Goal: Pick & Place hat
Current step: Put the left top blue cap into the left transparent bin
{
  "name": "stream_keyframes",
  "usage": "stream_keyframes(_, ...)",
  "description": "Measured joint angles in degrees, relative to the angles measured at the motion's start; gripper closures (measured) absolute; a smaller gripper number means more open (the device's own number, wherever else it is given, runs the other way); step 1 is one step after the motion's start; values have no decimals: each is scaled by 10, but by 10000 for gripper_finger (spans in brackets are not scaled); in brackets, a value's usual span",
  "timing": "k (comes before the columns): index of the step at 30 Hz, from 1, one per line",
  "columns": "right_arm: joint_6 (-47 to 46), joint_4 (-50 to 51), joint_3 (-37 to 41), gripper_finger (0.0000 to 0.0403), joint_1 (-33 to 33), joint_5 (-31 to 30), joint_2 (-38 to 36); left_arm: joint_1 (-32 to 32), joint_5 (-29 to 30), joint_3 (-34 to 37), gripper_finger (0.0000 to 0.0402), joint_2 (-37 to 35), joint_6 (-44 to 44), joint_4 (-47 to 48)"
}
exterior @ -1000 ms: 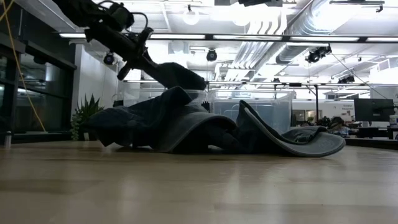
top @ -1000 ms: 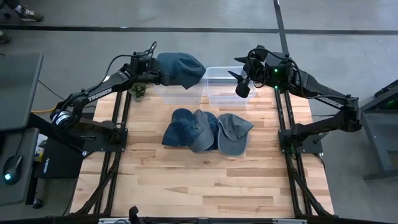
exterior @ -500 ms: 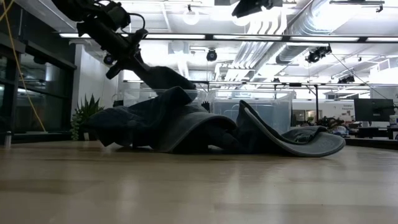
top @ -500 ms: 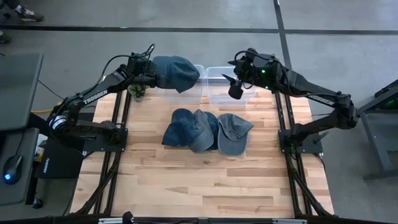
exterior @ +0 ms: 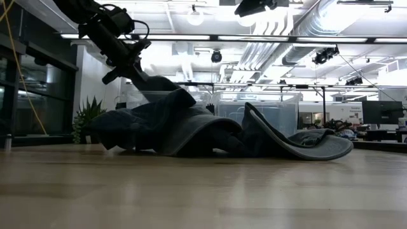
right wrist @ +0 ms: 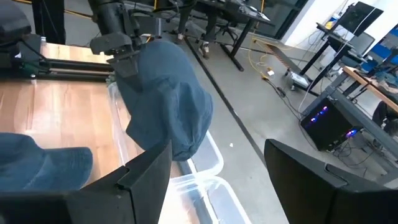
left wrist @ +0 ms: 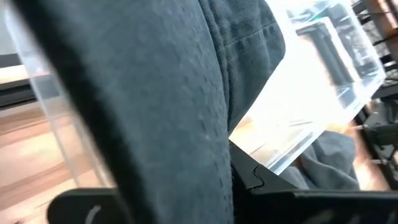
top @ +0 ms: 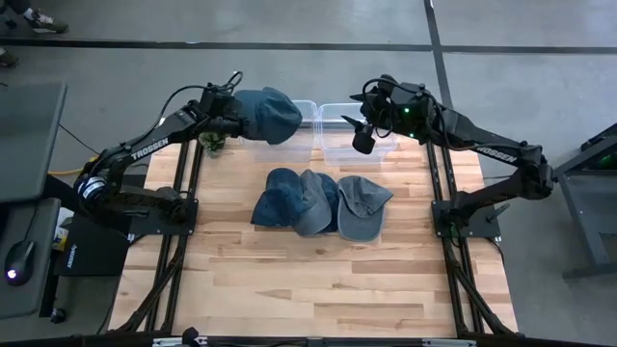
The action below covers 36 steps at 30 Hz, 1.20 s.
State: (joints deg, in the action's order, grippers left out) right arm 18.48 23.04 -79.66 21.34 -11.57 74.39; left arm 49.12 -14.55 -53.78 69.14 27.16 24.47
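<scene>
My left gripper (top: 232,120) is shut on a blue denim hat (top: 267,114), which it carries in the air over the far left corner of the left clear bin (top: 292,146). The right wrist view shows the same hat (right wrist: 166,106) above that bin (right wrist: 198,182). My right gripper (top: 362,136) hovers open over the right clear bin (top: 339,146) and touches nothing. Four more blue and grey-blue hats (top: 313,202) lie overlapping in the middle of the table; in the low view they form a pile (exterior: 191,130). My left gripper pinches the hat at its left-hand edge (right wrist: 138,67) between the two fingers, slanting down from the table's left. The hat is lifted clear and its crown bulges and droops beyond the fingers. In the left wrist view the cloth (left wrist: 180,124) covers the fingers, hiding the layers.
The two clear bins stand side by side at the table's far edge. A small green plant (top: 214,144) sits by the left arm at the far left. The near half of the wooden table (top: 308,280) is bare. Arm frames run along both sides.
My left gripper has carried the hat a little toward the table's left and slightly down, still shut on it. My right gripper has shifted toward the table's left, over the right bin. The four hats on the table have not moved.
</scene>
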Motion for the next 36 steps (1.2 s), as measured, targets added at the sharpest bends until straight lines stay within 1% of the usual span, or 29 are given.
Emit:
stream_keyframes(3, -4, -2, 0, 151, 0, 4, 0, 0, 1, 0, 396, 0, -4, 4)
stream_keyframes(10, -22, 3, 0, 151, 0, 42, 0, 0, 17, 0, 396, 0, -14, 29)
stream_keyframes(19, -24, 3, 0, 151, 0, 43, 0, 0, 23, 0, 396, 0, -17, 45)
stream_keyframes(23, -26, 3, 0, 151, 0, 43, 0, 0, 16, 0, 393, 0, -14, 45)
stream_keyframes(31, -26, 3, 0, 151, 0, 45, 0, 0, 17, 0, 319, 0, -14, 45)
stream_keyframes(36, -26, 3, 0, 151, 0, 45, 0, 0, 17, 0, 274, 0, -31, 41)
